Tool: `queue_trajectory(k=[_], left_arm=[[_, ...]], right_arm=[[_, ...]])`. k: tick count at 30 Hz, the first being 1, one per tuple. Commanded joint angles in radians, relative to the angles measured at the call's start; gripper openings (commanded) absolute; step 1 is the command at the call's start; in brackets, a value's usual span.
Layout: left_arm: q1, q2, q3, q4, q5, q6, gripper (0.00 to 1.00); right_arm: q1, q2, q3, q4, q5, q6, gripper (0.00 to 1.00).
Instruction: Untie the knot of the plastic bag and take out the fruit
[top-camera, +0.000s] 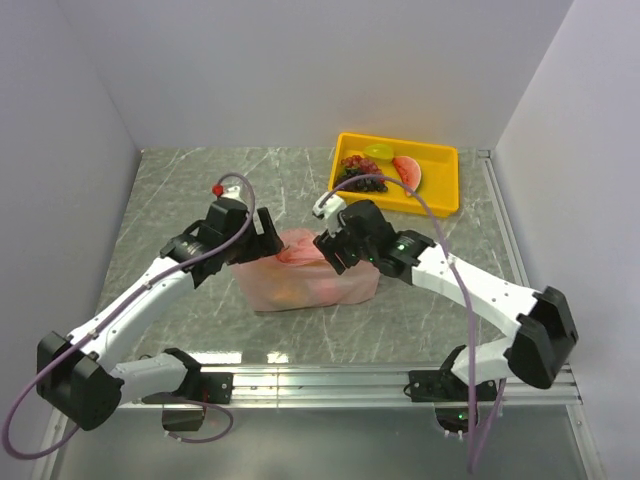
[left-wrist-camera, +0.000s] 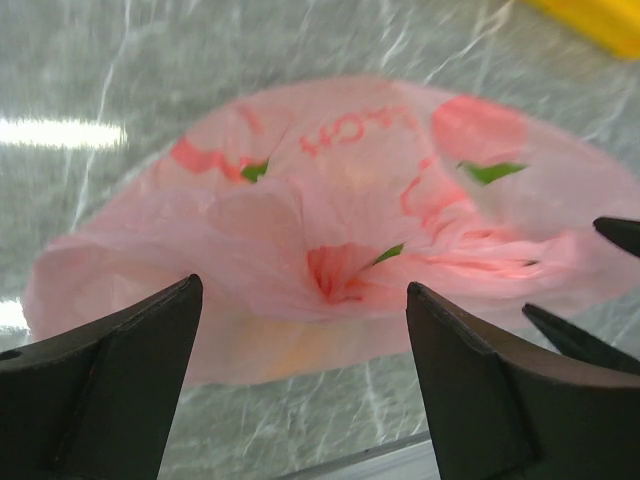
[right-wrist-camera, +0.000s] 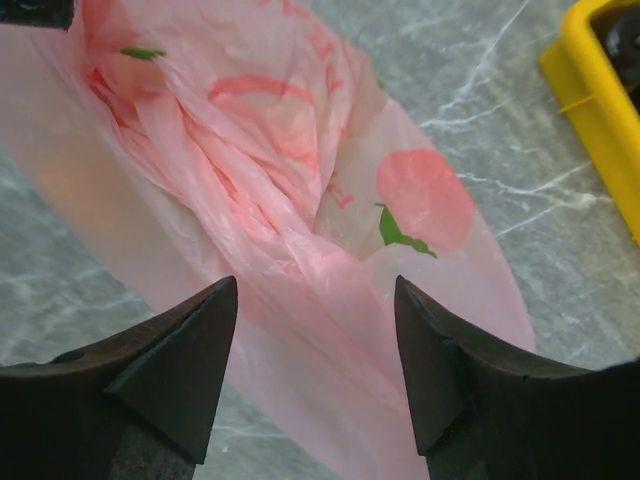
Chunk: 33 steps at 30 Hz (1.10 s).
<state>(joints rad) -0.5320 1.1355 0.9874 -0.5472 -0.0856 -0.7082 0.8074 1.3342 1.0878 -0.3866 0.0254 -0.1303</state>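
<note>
The pink plastic bag (top-camera: 312, 280) lies on the marble table between both arms, printed with red fruit and green leaves. Its knot (left-wrist-camera: 338, 272) is a twisted pink bunch on top, seen from the right wrist as gathered folds (right-wrist-camera: 255, 190). My left gripper (top-camera: 263, 232) hangs open over the left part of the bag, its jaws either side of the knot but apart from it (left-wrist-camera: 303, 285). My right gripper (top-camera: 326, 250) is open over the bag's right top, empty, with plastic below the gap (right-wrist-camera: 316, 282). Fruit shows only as a faint yellow-orange glow (left-wrist-camera: 295, 350) through the plastic.
A yellow tray (top-camera: 441, 196) stands at the back right, holding a dark grape bunch (top-camera: 363, 175), a watermelon slice (top-camera: 408, 172) and a pale green piece (top-camera: 378, 151). A small red thing (top-camera: 217, 188) is part of the left gripper. White walls close three sides.
</note>
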Motion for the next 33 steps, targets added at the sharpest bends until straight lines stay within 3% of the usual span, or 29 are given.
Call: queue_trajectory(k=[1, 3, 4, 6, 13, 21, 24, 25, 26, 27, 29, 31, 33], left_arm=[[-0.016, -0.005, -0.023, 0.046, -0.01, -0.048, 0.9], [-0.022, -0.003, -0.042, 0.068, 0.0, -0.063, 0.9], [-0.026, 0.0, -0.049, 0.073, 0.0, -0.066, 0.91], [-0.034, 0.001, -0.067, 0.087, 0.003, -0.08, 0.91], [-0.06, -0.003, -0.119, 0.122, -0.042, -0.119, 0.94], [-0.062, -0.011, -0.174, 0.257, -0.164, -0.192, 0.87], [-0.062, 0.003, -0.173, 0.289, -0.184, -0.194, 0.74], [-0.063, 0.006, -0.162, 0.282, -0.198, -0.18, 0.58], [-0.06, 0.013, -0.145, 0.261, -0.233, -0.145, 0.49], [-0.057, 0.017, -0.097, 0.207, -0.261, -0.122, 0.3], [-0.037, 0.02, -0.04, 0.136, -0.286, -0.032, 0.11], [0.021, 0.006, 0.037, 0.066, -0.235, 0.042, 0.01], [0.068, -0.02, 0.086, 0.032, -0.083, 0.149, 0.01]], right_arm=[[0.006, 0.036, 0.018, 0.02, -0.022, -0.074, 0.65], [0.007, 0.049, 0.0, 0.04, -0.042, -0.068, 0.51], [0.006, 0.046, -0.008, 0.048, -0.044, -0.052, 0.24], [0.01, 0.017, -0.038, 0.083, -0.035, -0.029, 0.0], [0.022, -0.228, -0.189, 0.282, -0.087, 0.119, 0.0], [0.064, -0.283, -0.244, 0.301, -0.096, 0.164, 0.0], [0.067, -0.308, -0.278, 0.321, -0.069, 0.195, 0.0], [0.068, -0.325, -0.288, 0.331, -0.029, 0.219, 0.0], [0.065, -0.337, -0.317, 0.337, 0.066, 0.234, 0.0], [0.058, -0.349, -0.333, 0.341, 0.133, 0.266, 0.0], [0.024, -0.398, -0.371, 0.345, 0.22, 0.31, 0.0], [-0.072, -0.461, -0.39, 0.333, 0.265, 0.4, 0.0], [-0.135, -0.507, -0.417, 0.327, 0.271, 0.464, 0.0]])
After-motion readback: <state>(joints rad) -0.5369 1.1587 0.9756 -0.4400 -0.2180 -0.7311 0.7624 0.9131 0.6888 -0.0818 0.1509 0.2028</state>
